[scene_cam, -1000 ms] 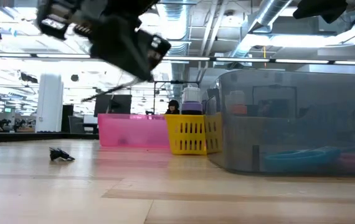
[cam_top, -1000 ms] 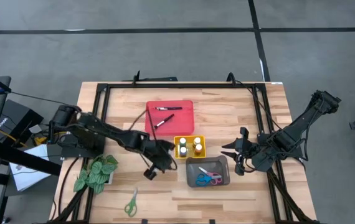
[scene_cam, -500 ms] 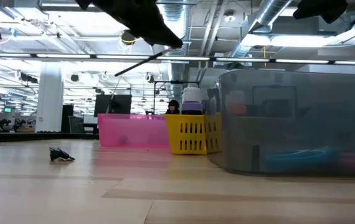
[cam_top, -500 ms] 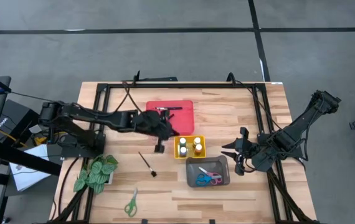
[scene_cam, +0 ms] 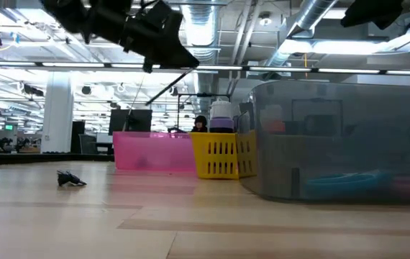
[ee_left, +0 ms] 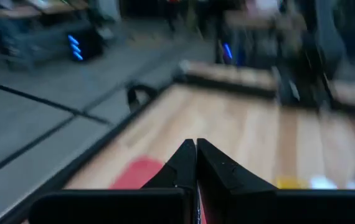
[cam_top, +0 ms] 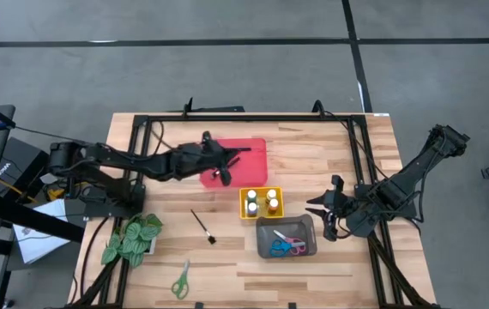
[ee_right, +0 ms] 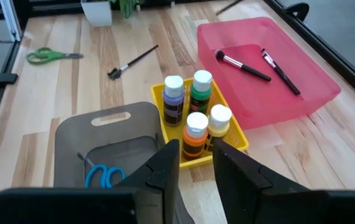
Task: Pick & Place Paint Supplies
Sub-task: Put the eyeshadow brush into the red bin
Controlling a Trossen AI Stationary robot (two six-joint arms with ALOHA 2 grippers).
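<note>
My left gripper (cam_top: 226,173) hangs shut above the red tray (cam_top: 249,163); its closed fingertips (ee_left: 195,149) hold a thin dark paintbrush. Two dark-handled paintbrushes (ee_right: 243,67) lie in that tray. Another paintbrush (cam_top: 202,227) lies flat on the table, left of the yellow tray (cam_top: 262,215) where several paint bottles (ee_right: 193,102) stand upright. Blue and pink scissors (cam_top: 286,247) lie in the grey tray (cam_top: 304,225). Green scissors (cam_top: 180,281) lie near the front edge. My right gripper (ee_right: 195,165) waits open and empty to the right of the grey tray.
A green leafy plant in a white pot (cam_top: 133,239) stands at the table's left near side. A black frame (cam_top: 253,118) runs along the table's far edge and both sides. Bare wood lies between the loose brush and the green scissors.
My left gripper has risen from just over the loose paintbrush and swung toward the far edge, ending above the red tray. It has tipped from pointing steeply down to nearly level, staying shut. The paintbrush stays flat on the table.
</note>
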